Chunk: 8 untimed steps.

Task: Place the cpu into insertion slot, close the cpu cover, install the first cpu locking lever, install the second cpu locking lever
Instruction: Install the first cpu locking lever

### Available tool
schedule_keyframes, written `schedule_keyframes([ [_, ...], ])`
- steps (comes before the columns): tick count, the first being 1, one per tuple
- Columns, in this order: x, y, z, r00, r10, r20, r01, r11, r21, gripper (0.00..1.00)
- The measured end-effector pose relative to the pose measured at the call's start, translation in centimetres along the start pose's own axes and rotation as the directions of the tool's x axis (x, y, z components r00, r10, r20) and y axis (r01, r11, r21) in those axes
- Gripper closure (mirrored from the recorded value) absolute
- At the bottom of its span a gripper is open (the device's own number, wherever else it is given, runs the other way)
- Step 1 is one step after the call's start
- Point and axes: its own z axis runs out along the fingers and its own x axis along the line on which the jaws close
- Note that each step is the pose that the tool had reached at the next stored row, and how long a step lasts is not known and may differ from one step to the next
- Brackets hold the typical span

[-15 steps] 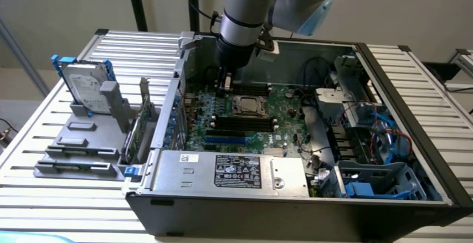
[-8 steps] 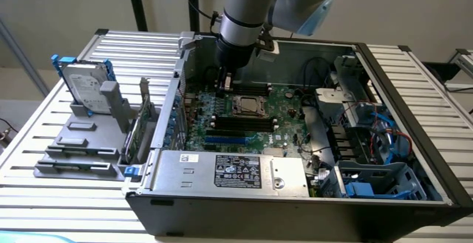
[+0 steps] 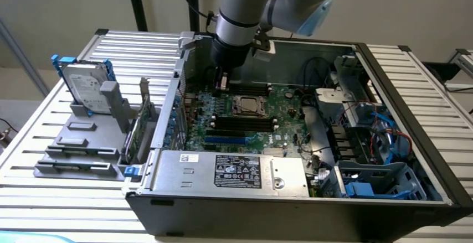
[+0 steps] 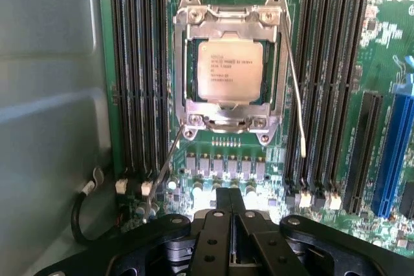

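Several lines of dark print on the lid of the cpu [image 4: 229, 70]: too fine to read. Black-and-white rating label [image 3: 237, 171] on the silver power supply [image 3: 176, 177]: rows of marks and small print, illegible. White sticker [image 3: 190, 158] beside it, and the pale label on the hard drive [image 3: 83, 85]: likewise unreadable.

Exterior view looks down into the case [image 3: 296, 221] from outside; wrist view faces it closely; both share the insertion slot [image 3: 236, 106].

Lab: robot arm [image 3: 240, 16], open PC [image 3: 296, 216]
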Motion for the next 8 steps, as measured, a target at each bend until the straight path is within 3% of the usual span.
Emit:
schedule_keyframes([
  [2, -0.02, -0.50, -0.13, 1.0000, 0.000, -0.0085, 0.000, 1.0000, 0.0001, 0.89],
  [4, 0.00, -0.79, -0.34, 0.9997, 0.005, -0.0237, -0.005, 1.0000, -0.0008, 0.89],
  [8, 0.04, -0.97, -0.71, 0.9984, 0.035, -0.0450, -0.036, 0.9994, -0.0037, 0.89],
])
